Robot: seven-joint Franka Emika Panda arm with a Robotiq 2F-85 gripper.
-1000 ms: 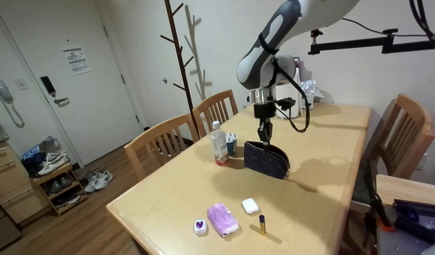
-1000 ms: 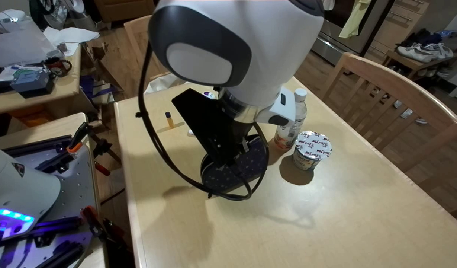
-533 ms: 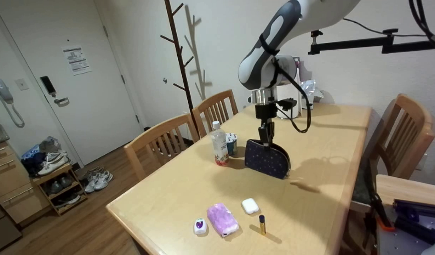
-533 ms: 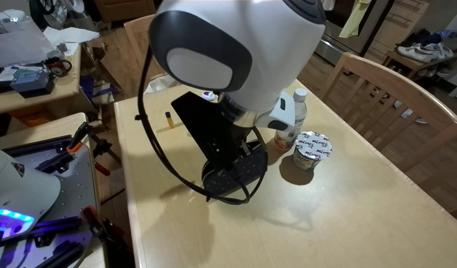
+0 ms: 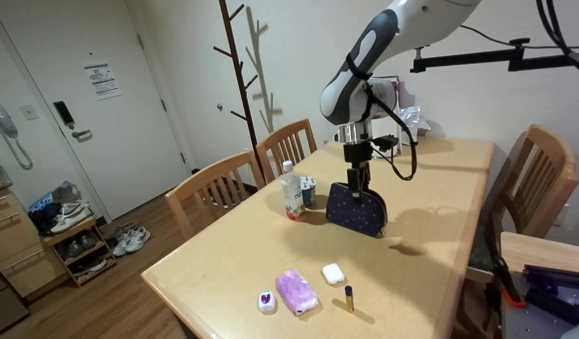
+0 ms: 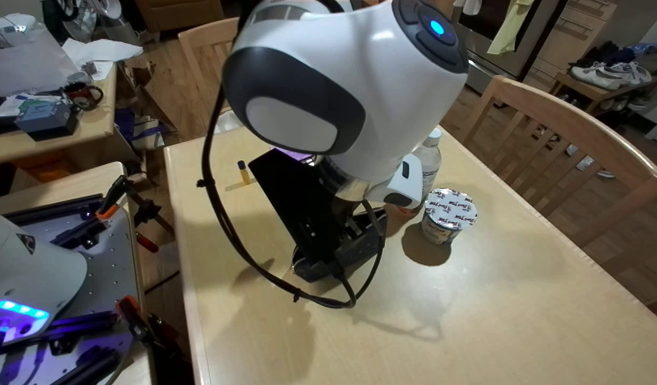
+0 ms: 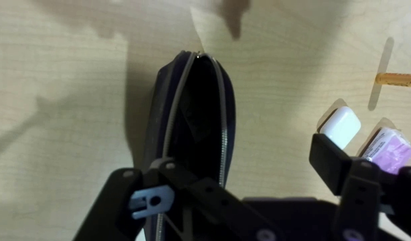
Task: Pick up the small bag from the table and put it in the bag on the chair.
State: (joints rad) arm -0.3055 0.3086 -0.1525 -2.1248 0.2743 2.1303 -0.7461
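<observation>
The small bag (image 5: 353, 216), a dark navy speckled pouch, stands upright on the light-wood table (image 5: 242, 263) with its zip unfastened. From above, in the wrist view, the mouth of the small bag (image 7: 229, 107) gapes. My gripper (image 7: 255, 164) stands open there: one finger is over the mouth, the other outside, beyond the near wall. In an exterior view a fingertip (image 5: 356, 194) overlaps the bag's near wall; whether it touches cannot be told. Pale fabric (image 6: 229, 122) by a chair past the table edge may be the bag on the chair; mostly hidden.
Beside the pouch stand a bottle (image 5: 294, 195) and a foil-lidded tub (image 6: 448, 214). Toward the table's end lie a purple packet (image 5: 296, 293), a white-and-purple item (image 5: 266, 301), a white case (image 5: 333, 273) and a yellow stick (image 5: 349, 299). Wooden chairs (image 5: 218, 188) line the table.
The gripper has opened from shut. It has sunk a little and shifted slightly right in an exterior view. The pouch's near wall stands straighter and its mouth shows less there.
</observation>
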